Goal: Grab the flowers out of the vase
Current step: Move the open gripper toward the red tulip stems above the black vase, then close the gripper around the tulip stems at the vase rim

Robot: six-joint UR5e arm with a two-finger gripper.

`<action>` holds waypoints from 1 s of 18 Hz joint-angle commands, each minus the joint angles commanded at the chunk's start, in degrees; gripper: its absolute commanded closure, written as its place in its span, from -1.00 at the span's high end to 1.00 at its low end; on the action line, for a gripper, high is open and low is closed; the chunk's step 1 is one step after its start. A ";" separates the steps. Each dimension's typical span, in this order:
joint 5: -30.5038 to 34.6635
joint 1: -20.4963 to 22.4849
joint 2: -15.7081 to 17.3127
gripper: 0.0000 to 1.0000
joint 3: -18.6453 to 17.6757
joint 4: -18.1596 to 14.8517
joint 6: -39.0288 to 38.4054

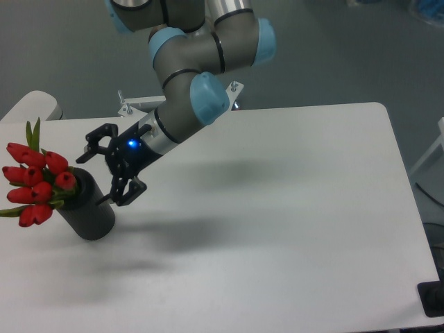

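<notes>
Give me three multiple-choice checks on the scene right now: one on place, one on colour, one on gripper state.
1. Where is the vase?
A. table's left side
B. table's right edge
C. on the floor

2. What colour are the tulip buds?
A. yellow
B. red
C. white

3. What is the gripper doing?
A. shut on the stems
B. open, empty, beside the vase
C. holding the vase

Key: 1 A, it stands near the white table's left edge. 2 B, all buds are red. 3 B, the fingers are spread with nothing between them.
</notes>
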 joint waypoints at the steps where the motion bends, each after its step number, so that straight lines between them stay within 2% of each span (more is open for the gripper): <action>1: -0.35 -0.26 -0.53 1.00 0.00 0.53 0.00; 6: -5.44 -1.76 -2.02 1.00 0.44 0.88 -2.11; 9: -5.54 -3.34 -3.26 1.00 0.70 3.42 -2.20; 11: -5.54 -3.52 -3.43 1.00 0.70 3.61 -2.20; 12: -5.45 -3.52 -3.43 0.84 0.70 3.61 -2.20; 18: -4.84 -3.34 -2.47 -0.54 0.35 3.61 -4.29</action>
